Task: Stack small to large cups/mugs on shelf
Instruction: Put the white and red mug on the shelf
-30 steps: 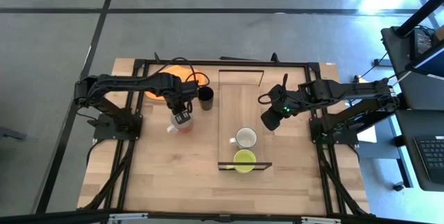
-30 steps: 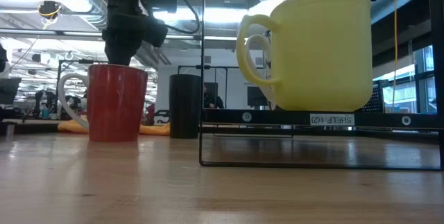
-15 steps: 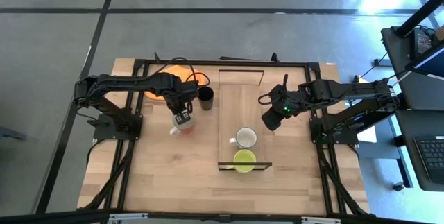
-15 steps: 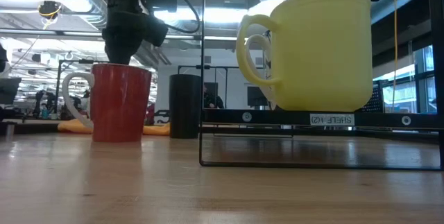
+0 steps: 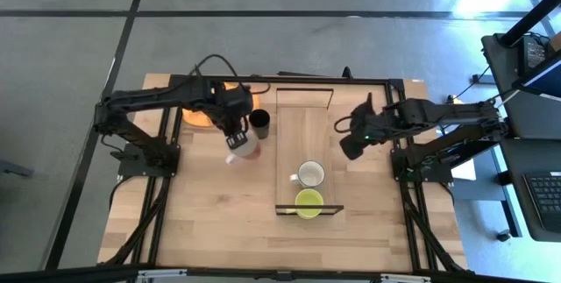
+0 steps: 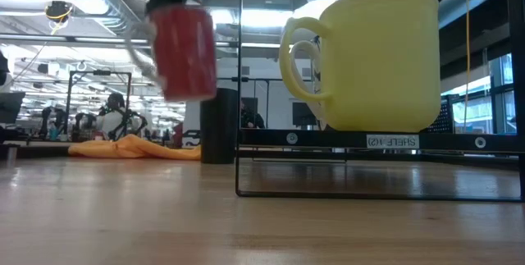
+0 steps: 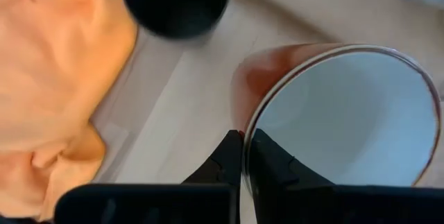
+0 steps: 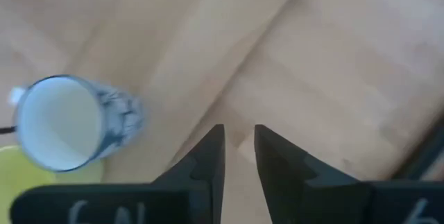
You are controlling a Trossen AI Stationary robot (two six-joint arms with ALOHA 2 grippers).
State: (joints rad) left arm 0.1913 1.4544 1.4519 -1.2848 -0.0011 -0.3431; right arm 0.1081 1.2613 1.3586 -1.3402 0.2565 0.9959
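Observation:
My left gripper (image 5: 235, 136) is shut on the reddish-brown mug with a white inside (image 5: 245, 148), which hangs in the air (image 6: 182, 52) left of the shelf (image 5: 304, 134). The black cup (image 5: 260, 123) stands on the table beside it (image 6: 218, 125). The white mug (image 5: 310, 174) and the yellow-green mug (image 5: 308, 202) stand on the shelf's near end (image 6: 377, 60). My right gripper (image 5: 351, 147) hovers at the shelf's right edge, empty, its fingers a narrow gap apart (image 8: 239, 148). My left gripper pinches the mug's rim (image 7: 244, 128), one finger inside the mug and one outside against the reddish wall. The fingers (image 7: 225, 158) come from above, pointing down. The mug hangs below them, lifted clear of the table and slightly tilted, its handle (image 6: 135, 47) toward the table's left.
An orange cloth (image 5: 206, 112) lies on the table at the far left, behind the black cup (image 7: 48, 78). The shelf's far half is bare board. The table's near half (image 5: 219, 222) holds nothing else. The shelf's dark frame end (image 6: 239, 93) stands at its near edge.
My left gripper has risen and gone toward the shelf and the black cup, keeping its hold. The reddish-brown mug, which stood on the table, is now lifted clear and tilted a little. My right gripper has shifted slightly toward the table's right edge.

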